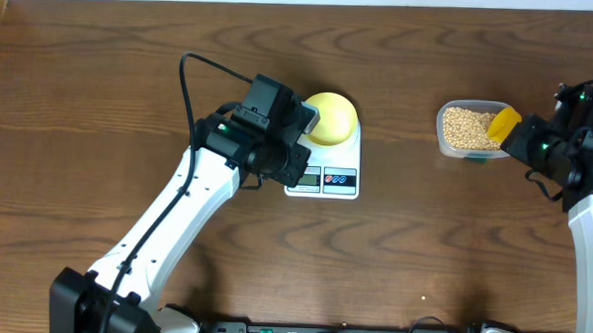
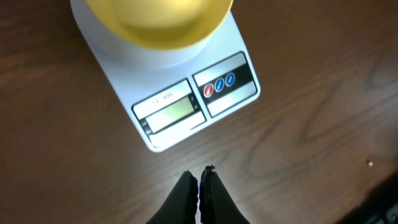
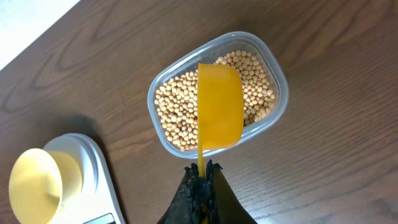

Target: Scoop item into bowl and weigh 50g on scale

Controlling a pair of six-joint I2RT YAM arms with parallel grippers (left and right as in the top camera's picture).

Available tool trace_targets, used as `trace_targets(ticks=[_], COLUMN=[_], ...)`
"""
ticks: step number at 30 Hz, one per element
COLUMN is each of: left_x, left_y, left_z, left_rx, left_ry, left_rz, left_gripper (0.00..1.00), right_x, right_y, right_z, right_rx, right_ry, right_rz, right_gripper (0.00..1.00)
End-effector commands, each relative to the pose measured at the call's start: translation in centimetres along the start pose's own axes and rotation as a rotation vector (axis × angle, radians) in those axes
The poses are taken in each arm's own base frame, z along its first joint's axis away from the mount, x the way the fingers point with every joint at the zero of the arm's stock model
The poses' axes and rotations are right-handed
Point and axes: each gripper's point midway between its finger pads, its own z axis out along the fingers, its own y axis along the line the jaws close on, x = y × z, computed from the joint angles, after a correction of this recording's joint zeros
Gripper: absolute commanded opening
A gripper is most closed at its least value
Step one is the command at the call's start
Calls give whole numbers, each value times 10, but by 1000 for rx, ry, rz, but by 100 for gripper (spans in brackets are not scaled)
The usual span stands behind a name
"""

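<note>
The pale yellow-green bowl (image 1: 333, 118) stands on the white scale (image 1: 328, 171), whose display (image 2: 170, 112) and buttons face the front edge. My left gripper (image 2: 200, 177) hovers over the left edge of the scale, shut with nothing between its fingers. The tan beans (image 3: 180, 106) fill a clear plastic container (image 1: 468, 129) at the right. My right gripper (image 3: 204, 168) is shut on the handle of a bright yellow scoop (image 3: 220, 112), whose cup hangs over the beans in the container. I see no beans in the bowl (image 3: 37, 183).
Dark wooden table (image 1: 101, 100) all round. The left arm (image 1: 176, 222) reaches diagonally from the front left toward the scale. The right arm (image 1: 588, 187) stands at the right edge beside the container. A black rail runs along the front edge.
</note>
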Motion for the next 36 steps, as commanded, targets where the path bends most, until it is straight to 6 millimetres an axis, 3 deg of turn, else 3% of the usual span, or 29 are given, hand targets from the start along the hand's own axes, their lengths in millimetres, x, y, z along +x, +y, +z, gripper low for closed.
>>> trace_targets(ticks=[1,7,12,23,36], left_x=[1,16,26,31,16], left_y=[-3,-31,-22,-10,-10], left_z=[11,38,58,111,130], left_rx=[13,25,-97,-106,-102], left_ry=[3,55,96,111,57], left_rz=[6,184,235,245,257], left_gripper=[7,7,8,7,7], right_x=[-6,-7,-8,-8,-8], right_y=[5,6,6,5,4], right_z=[-4,-2,-1,-1,-1], right_rx=[-14,-15,-15,-12,-8], right_ry=[-14,-19,-19,-19,-20], right_rz=[-38,-38,-39,-50,-57], right_gripper=[1,1,1,1,1])
